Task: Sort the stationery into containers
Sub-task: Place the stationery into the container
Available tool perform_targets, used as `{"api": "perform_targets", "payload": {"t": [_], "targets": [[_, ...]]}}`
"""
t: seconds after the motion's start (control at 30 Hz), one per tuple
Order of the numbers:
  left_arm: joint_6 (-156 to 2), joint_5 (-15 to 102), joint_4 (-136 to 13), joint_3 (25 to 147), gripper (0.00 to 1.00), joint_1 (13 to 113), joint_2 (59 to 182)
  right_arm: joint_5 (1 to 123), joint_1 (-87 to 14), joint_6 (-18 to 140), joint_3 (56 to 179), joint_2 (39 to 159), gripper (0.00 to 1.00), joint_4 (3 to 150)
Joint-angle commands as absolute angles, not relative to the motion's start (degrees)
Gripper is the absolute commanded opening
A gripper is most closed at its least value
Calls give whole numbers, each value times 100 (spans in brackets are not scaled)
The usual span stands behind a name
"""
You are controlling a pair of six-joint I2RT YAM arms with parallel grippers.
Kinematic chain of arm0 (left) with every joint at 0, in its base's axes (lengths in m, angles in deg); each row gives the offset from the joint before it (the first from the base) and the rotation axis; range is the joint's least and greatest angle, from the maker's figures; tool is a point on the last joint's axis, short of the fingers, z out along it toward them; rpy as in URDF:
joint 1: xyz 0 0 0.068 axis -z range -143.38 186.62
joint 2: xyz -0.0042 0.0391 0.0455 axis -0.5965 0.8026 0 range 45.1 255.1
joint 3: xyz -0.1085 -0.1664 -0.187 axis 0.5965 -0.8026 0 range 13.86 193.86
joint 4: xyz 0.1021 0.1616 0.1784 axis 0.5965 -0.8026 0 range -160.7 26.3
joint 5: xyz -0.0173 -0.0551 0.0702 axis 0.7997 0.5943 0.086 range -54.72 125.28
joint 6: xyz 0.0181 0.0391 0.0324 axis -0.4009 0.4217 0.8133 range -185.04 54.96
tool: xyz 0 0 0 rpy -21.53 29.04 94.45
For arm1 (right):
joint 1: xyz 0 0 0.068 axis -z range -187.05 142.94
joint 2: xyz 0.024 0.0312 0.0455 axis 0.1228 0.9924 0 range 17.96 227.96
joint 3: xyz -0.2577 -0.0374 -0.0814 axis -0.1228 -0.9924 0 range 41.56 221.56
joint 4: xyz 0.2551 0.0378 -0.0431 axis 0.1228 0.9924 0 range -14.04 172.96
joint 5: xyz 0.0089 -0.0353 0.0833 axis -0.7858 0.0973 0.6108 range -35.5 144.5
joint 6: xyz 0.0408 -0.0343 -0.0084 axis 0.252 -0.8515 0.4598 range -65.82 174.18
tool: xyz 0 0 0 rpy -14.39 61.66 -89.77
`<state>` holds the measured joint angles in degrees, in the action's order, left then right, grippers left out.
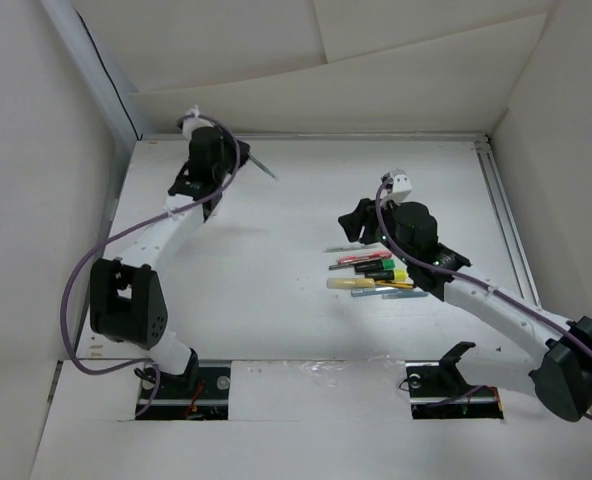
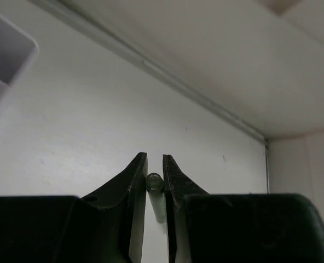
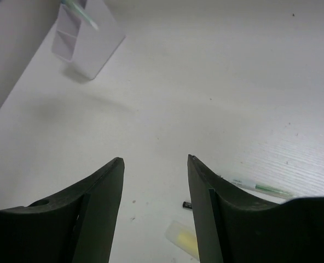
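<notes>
Stationery [image 1: 361,283] lies near right tool [image 3: 155,161]; left tool [image 2: 155,159] pinches pale pen [image 2: 154,183].

- Table [image 3: 222,82] under the right gripper [image 3: 155,170]: matt white, faintly grained.
- Box [image 3: 88,46] ahead-left of it: thin, smooth white plastic.
- Pen [image 2: 154,183] in the left gripper [image 2: 155,160]: translucent, glossy plastic.

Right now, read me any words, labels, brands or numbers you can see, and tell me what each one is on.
None can be read.
The pens on the table are too small in the overhead view to show any print.
The white box shows plain walls.
The pen pinched in the left gripper shows no lettering.
</notes>
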<state>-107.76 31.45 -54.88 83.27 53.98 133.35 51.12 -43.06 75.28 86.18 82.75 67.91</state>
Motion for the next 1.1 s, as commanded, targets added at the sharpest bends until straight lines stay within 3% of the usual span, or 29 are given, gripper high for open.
{"api": "perform_targets", "payload": {"t": [0.0,0.27,0.53,0.8,1.07], "targets": [[-10705,2387,-5901,9276,0,4832,13834,4773,-4274,7826,8516,8422,56,6673],[-10029,1236,-6852,11281,0,3926,15223,4895,-4274,7879,8516,8423,56,6673],[-9360,663,-6686,12090,0,3855,15900,5142,-4274,7879,8568,8634,56,6673],[-9246,724,-6353,12206,0,3855,16323,5256,-4274,7826,8621,8862,56,6673],[-9176,786,-5765,11547,0,3855,16315,5204,-4274,7826,8621,8915,56,6620]]}}
